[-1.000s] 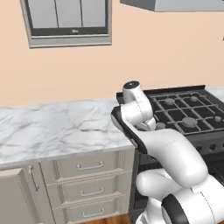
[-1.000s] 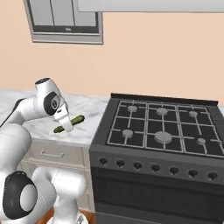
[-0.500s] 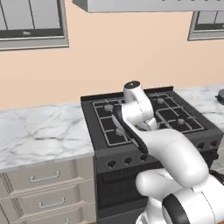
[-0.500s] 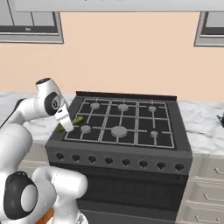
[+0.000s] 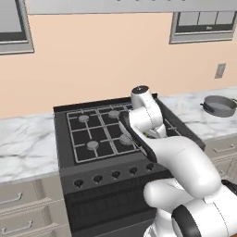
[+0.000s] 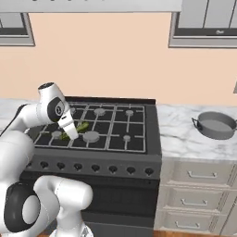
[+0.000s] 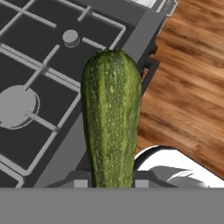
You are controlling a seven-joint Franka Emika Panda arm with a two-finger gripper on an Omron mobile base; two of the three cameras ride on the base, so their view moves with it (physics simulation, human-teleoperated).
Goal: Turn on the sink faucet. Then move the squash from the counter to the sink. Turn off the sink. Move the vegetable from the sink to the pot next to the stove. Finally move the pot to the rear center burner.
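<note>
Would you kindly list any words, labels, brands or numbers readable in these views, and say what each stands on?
None can be read.
Upper cabinet: a small dark mark on its lower frame, too small and blurred to read.
Stove, its knobs, the pot and the squash: no lettering visible.

In the left base view the white arm covers most of the squash (image 5: 147,134), leaving a green sliver at frame centre, and hides the stove's (image 5: 88,139) right front corner. In the hand view the squash's lower end is cut off at the bottom. The pot's (image 6: 216,125) handle cannot be made out.
</note>
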